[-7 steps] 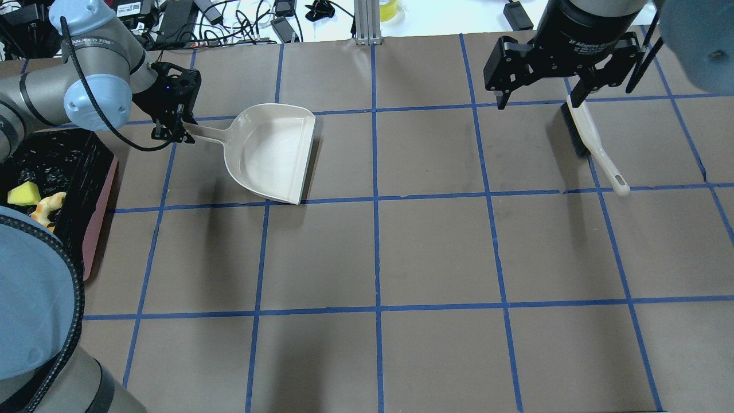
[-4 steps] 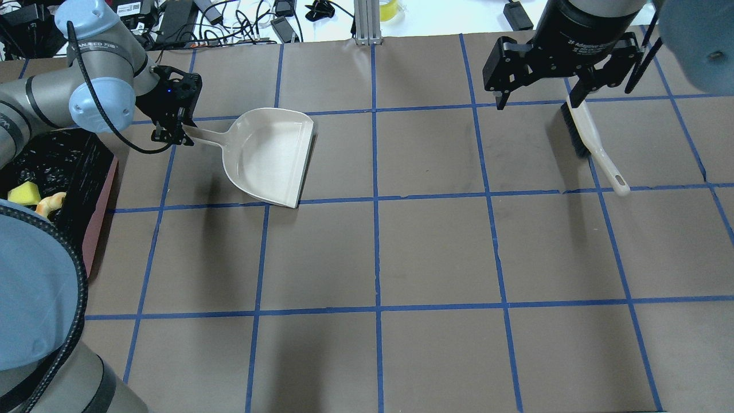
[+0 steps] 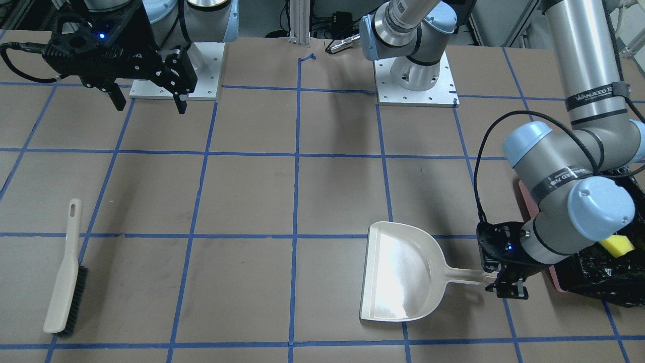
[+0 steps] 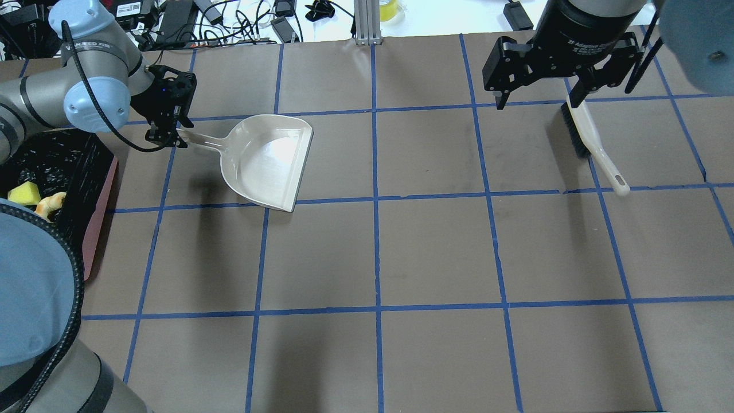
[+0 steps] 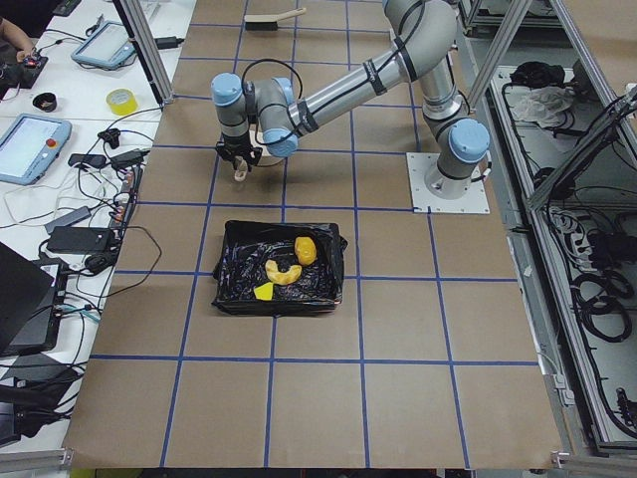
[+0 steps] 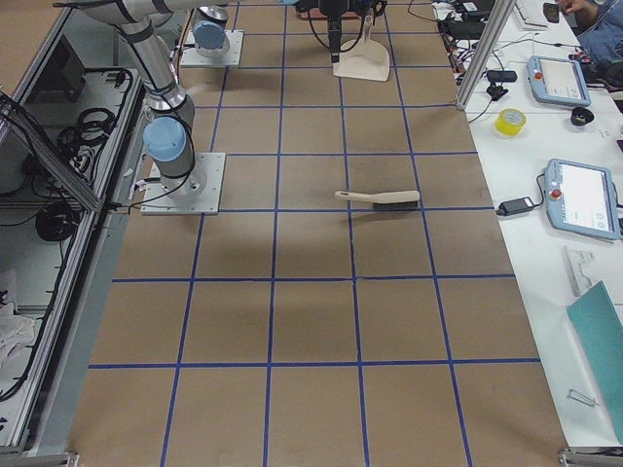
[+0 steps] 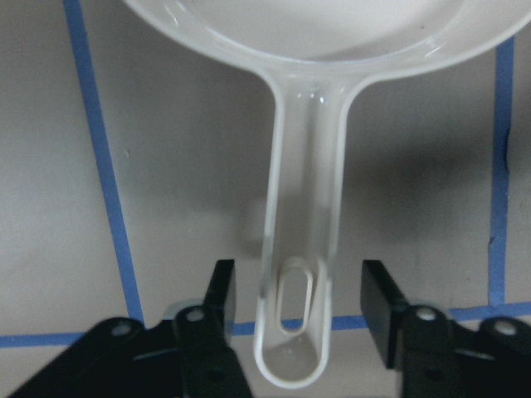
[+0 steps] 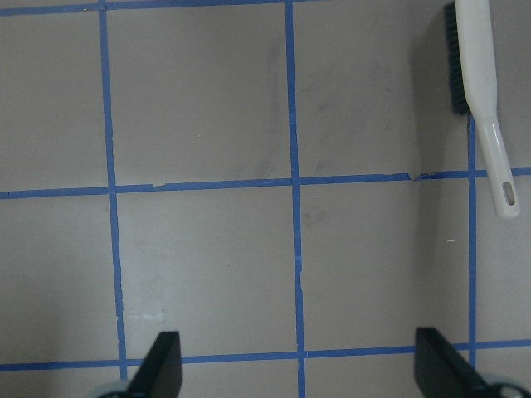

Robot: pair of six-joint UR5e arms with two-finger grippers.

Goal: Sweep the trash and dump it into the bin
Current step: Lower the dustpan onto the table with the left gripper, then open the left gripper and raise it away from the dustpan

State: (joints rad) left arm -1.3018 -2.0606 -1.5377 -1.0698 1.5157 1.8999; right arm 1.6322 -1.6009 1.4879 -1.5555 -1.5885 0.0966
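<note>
The trash lies inside the bin [image 5: 227, 299]: an orange-yellow lump [image 5: 306, 249], a curved bread piece [image 5: 284, 271] and a yellow-green wedge [image 5: 263, 292]. The wedge [image 4: 23, 194] and bread piece [image 4: 51, 202] also peek out in the overhead view. The bin has pink sides [image 4: 97, 229] and a black liner. The beige dustpan [image 4: 266, 160] lies on the table, empty. My left gripper [image 7: 299, 315] is open, a finger on each side of the handle's end [image 7: 292, 348] with gaps showing. My right gripper [image 4: 536, 97] hangs open above the table with nothing in it.
A beige brush [image 4: 590, 143] with dark bristles lies on the table under and beside the right gripper. Cables, tablets and a tape roll [image 5: 120, 101] sit on the white bench beyond the far edge. Blue tape lines grid the brown table.
The dustpan and my left gripper shifted a little toward the near left, and the pan turned slightly. The right arm and the brush stayed put.
</note>
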